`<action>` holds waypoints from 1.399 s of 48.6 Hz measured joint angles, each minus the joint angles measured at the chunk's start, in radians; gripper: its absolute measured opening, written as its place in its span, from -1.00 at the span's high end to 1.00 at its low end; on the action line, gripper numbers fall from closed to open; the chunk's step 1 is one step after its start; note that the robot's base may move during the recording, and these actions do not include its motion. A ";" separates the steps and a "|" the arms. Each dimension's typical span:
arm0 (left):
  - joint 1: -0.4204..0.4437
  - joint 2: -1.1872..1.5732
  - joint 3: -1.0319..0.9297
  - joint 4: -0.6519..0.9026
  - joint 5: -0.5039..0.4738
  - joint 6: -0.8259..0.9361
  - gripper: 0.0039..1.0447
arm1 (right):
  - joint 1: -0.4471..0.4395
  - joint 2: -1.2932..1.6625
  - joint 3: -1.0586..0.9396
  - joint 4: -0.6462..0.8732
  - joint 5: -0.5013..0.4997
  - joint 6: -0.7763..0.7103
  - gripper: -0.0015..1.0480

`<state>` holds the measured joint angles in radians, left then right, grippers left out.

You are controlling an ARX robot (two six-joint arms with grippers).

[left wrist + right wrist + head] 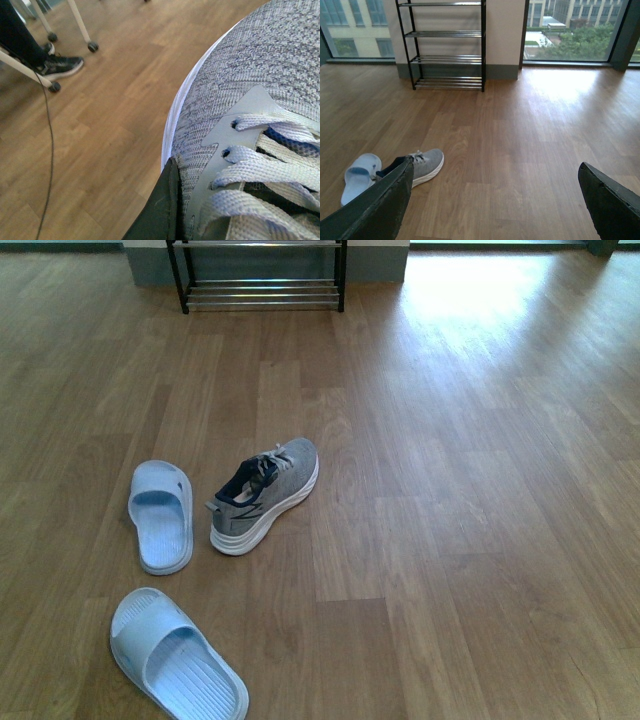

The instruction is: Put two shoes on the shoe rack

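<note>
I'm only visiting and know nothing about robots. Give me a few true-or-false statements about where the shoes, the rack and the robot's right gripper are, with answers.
1. The shoe rack has no shoes on its shelves. True.
2. Two pale-blue slippers lie on the wood floor. True.
3. In the front view, the grey sneaker lies left of both slippers. False: it lies right of them, beside the farther one.
4. The right gripper is clamped on a slipper. False: its jaws stand wide apart with nothing between them.
5. The left wrist view shows a laced sneaker close up. True.
</note>
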<state>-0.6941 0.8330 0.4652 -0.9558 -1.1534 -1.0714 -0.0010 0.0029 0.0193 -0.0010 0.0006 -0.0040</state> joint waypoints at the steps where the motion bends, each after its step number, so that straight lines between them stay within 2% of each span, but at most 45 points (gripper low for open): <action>1: -0.011 -0.001 0.013 -0.025 -0.010 -0.014 0.95 | 0.000 0.000 0.000 0.000 0.000 0.000 -0.82; 4: -0.045 -0.014 0.073 -0.116 -0.046 -0.063 0.95 | 0.000 0.000 0.000 0.000 0.000 0.000 -0.82; 7: -0.047 -0.032 0.111 -0.142 -0.068 -0.075 0.95 | 0.000 0.000 0.000 0.000 0.000 0.000 -0.82; 17: -0.072 -0.021 0.163 -0.201 -0.136 -0.096 0.95 | 0.000 0.000 0.000 0.000 0.000 0.000 -0.82; 31: -0.082 -0.008 0.167 -0.216 -0.179 -0.105 0.95 | 0.000 0.000 0.000 0.000 0.000 0.000 -0.82; 68: -0.084 -0.004 0.167 -0.218 -0.179 -0.105 0.95 | 0.000 0.000 0.000 0.000 0.001 0.000 -0.82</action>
<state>-0.7784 0.8291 0.6327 -1.1736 -1.3323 -1.1763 -0.0006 0.0029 0.0193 -0.0010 0.0013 -0.0036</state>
